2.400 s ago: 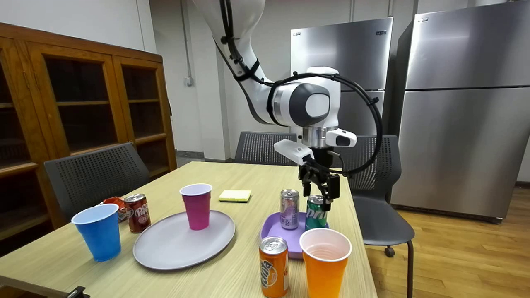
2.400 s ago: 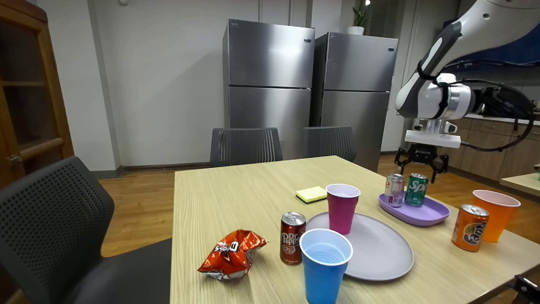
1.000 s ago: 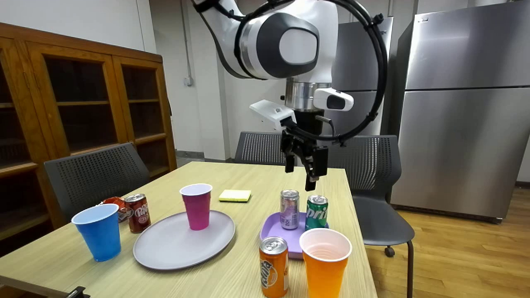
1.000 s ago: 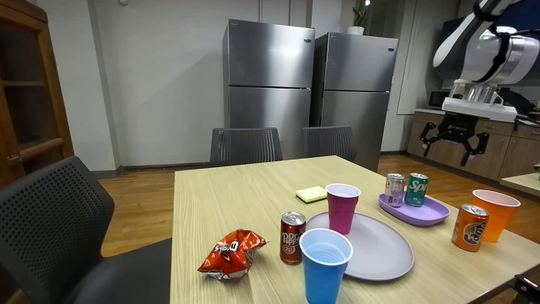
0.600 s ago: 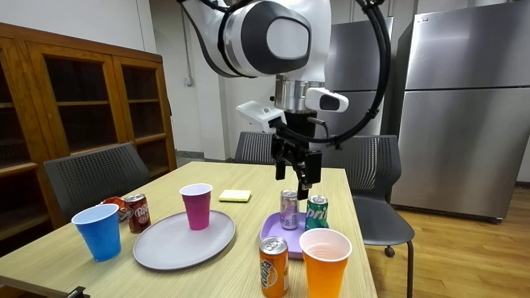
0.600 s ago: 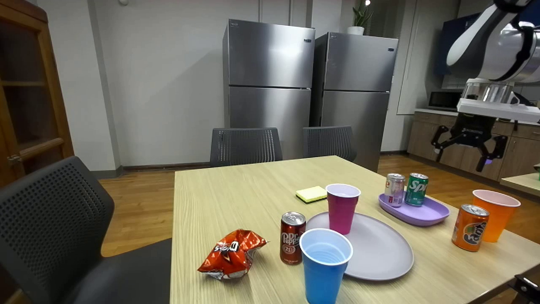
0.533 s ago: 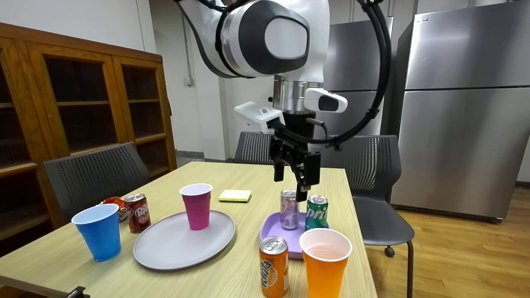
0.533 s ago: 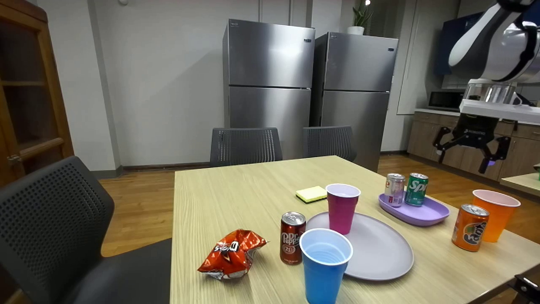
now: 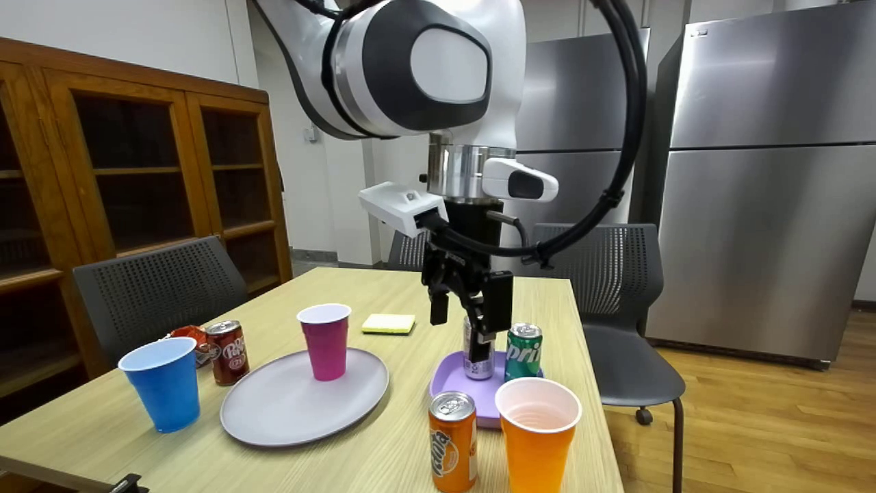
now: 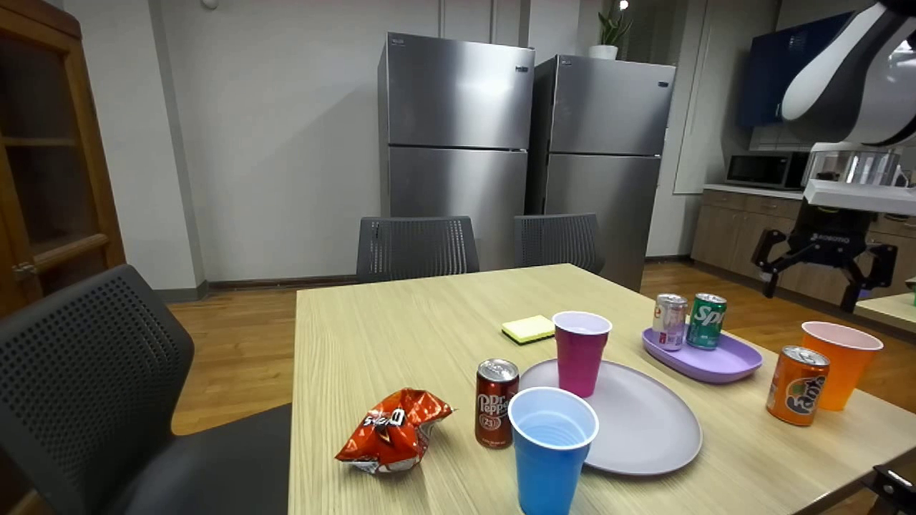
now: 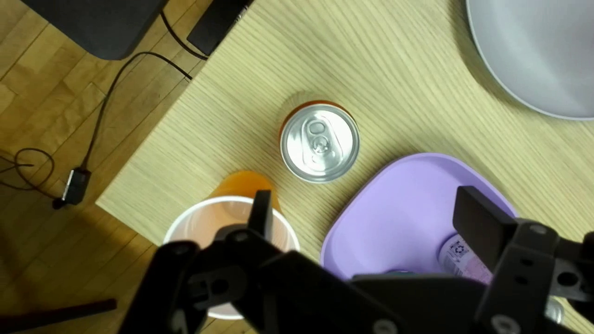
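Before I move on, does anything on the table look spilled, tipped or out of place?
Nothing looks spilled or tipped: the orange cup, Fanta can, Sprite can and silver can stand upright. Only the crumpled red chip bag beside the Dr Pepper can looks untidy.

In an exterior view, the gripper (image 10: 810, 297) hung, jaws apart, at twelve o'clock from the Fanta can (image 10: 798, 386). At two o'clock stood the orange cup (image 10: 849, 363).
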`<move>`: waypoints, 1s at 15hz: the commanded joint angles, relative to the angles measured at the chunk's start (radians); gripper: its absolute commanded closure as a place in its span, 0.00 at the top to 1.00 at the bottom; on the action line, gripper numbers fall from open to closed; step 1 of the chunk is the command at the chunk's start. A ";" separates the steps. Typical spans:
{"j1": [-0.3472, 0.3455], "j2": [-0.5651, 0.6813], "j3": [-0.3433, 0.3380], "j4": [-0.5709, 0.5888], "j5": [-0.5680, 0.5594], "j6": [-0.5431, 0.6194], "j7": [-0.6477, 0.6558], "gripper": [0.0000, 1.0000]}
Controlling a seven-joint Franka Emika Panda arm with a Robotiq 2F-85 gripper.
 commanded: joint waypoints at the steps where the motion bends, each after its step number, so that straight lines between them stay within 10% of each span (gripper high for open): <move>1: -0.010 -0.066 -0.007 -0.072 -0.056 0.012 0.027 1.00; 15: -0.001 0.007 0.005 -0.134 -0.134 0.192 0.172 1.00</move>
